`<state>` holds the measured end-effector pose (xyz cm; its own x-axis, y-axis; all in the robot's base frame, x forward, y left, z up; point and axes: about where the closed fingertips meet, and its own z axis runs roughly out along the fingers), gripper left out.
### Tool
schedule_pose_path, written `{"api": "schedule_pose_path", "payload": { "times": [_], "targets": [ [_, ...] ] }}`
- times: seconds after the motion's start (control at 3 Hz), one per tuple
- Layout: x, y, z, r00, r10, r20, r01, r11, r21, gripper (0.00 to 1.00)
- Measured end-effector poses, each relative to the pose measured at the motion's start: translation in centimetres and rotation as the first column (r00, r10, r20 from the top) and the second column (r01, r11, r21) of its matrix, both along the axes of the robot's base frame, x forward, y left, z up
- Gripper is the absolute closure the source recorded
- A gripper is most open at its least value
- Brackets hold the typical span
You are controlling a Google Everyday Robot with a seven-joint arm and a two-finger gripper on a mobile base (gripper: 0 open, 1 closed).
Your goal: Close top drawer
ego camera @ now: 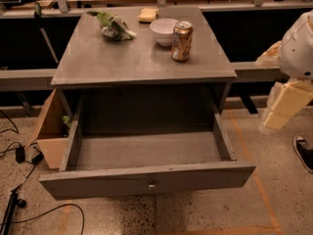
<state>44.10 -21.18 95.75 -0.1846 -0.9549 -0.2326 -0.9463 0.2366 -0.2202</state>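
A grey wooden cabinet stands at centre, with its top drawer [146, 179] pulled far out toward the camera. The deep box is bare inside. The plain front panel carries one small round metal knob [151, 185] at its middle.

My gripper [277, 115] hangs at the right edge, beside the drawer's right side and well apart from it. It is wide open.

I judge the drawer stiff, fairly heavy and sturdy. It needs no grasp, only a flat push on the front panel near the knob. Pushing centrally should keep it from skewing.

On the cabinet top stand a soda can [182, 41], a white bowl [163, 31], a yellow sponge [148, 14] and a green bag [115, 27].
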Motion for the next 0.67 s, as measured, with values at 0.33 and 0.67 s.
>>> {"api": "schedule_pose_path", "payload": {
  "times": [0.33,0.67],
  "targets": [
    [-0.3,0.6,-4.8,0.9989,0.017,-0.044,-0.013,0.996,0.083,0.41],
    [-2.0,1.1,-11.3,0.9966,0.03,-0.076,-0.016,0.984,0.177,0.64]
  ]
}}
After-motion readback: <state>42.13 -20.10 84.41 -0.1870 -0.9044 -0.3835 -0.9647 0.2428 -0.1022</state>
